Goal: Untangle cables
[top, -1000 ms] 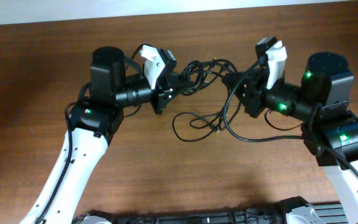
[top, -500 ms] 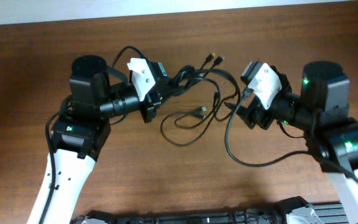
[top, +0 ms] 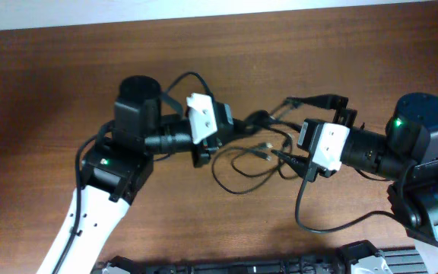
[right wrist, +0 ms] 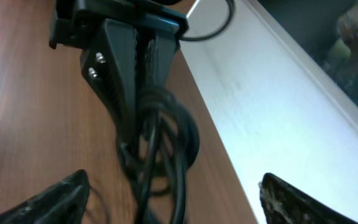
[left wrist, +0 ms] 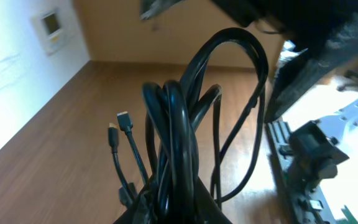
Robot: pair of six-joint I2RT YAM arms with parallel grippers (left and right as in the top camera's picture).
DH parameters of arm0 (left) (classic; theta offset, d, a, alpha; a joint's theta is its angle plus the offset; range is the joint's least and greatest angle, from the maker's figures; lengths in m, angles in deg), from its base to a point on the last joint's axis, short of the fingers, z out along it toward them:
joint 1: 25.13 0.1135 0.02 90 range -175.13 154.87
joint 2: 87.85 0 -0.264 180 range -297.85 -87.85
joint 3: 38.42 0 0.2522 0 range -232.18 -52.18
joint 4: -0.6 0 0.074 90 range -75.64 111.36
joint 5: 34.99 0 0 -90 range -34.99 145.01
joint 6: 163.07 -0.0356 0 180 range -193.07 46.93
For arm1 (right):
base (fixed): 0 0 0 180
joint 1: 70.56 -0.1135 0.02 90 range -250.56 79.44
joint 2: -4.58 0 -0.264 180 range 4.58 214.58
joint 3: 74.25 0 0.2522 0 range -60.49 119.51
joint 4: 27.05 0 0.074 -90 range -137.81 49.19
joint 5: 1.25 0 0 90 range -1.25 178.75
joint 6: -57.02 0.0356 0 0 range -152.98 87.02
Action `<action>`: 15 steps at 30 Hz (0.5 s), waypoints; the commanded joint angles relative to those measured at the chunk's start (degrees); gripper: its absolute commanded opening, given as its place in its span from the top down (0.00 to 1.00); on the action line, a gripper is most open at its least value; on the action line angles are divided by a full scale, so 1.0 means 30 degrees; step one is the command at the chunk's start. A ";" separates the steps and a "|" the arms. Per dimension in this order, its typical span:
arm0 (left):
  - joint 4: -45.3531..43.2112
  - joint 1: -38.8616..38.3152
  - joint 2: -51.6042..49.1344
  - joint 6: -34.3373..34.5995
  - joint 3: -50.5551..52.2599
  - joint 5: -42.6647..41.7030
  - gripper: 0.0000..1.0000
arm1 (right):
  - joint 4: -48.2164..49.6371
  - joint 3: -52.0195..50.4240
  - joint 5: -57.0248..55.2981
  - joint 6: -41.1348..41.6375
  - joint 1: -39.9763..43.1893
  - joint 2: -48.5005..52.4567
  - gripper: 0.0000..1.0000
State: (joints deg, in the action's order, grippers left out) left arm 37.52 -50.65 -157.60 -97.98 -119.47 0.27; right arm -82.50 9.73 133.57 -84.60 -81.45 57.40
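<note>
Trouble would most likely come from a pull on the wrong strand. The left claw (top: 233, 128) is pinched on the cables (left wrist: 173, 124) where several strands are bunched and twisted together. If the right claw (right wrist: 179, 199) closes on that same thick part and the arms draw apart, the knot could tighten rather than loosen. The small plugs (left wrist: 124, 118) hanging beside the bundle might also catch in a loop, and a hard tug could drag the whole bunch out of the grip. The right claw is spread wide and grips nothing. The bundle rises straight out of the left claw's fingers and lies just ahead of the right claw, in line with the gap between its fingers. Slack loops hang in the air below the two claws.
</note>
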 commanded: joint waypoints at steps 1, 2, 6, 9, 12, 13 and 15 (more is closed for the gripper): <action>-0.0102 -0.0874 0.0299 -0.1472 -0.0087 -0.0597 0.89 | -0.0022 0.0262 0.1056 -0.0219 0.0007 -0.0036 0.20; -0.0109 -0.0998 0.0299 -0.1683 -0.0095 -0.0597 0.86 | -0.0036 0.0262 0.1355 -0.0219 0.0007 -0.0036 0.20; -0.0182 -0.1479 0.0299 -0.3104 -0.0095 -0.0597 0.83 | -0.0044 0.0262 0.2237 -0.0211 0.0007 -0.0022 0.23; -0.0503 -0.1727 0.0299 -0.3293 -0.0095 -0.0605 0.82 | -0.0117 0.0262 0.3002 -0.0211 0.0007 0.0015 0.27; -0.1144 -0.1727 0.0299 -0.3286 -0.0095 -0.0597 0.91 | -0.0889 0.0262 0.2900 -0.0211 0.0007 0.0015 0.30; -0.1311 -0.1727 0.0299 -0.3286 -0.0095 -0.0583 0.93 | -0.1260 0.0262 0.2841 -0.0219 0.0007 0.0015 0.33; -0.1406 -0.1727 0.0299 -0.3271 -0.0095 -0.0124 0.94 | -0.1829 0.0262 0.2827 -0.0219 0.0007 0.0015 0.33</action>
State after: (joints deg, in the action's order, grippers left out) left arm 33.91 -55.61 -157.58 -106.70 -119.47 -0.52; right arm -86.44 9.77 140.78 -85.62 -81.45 57.40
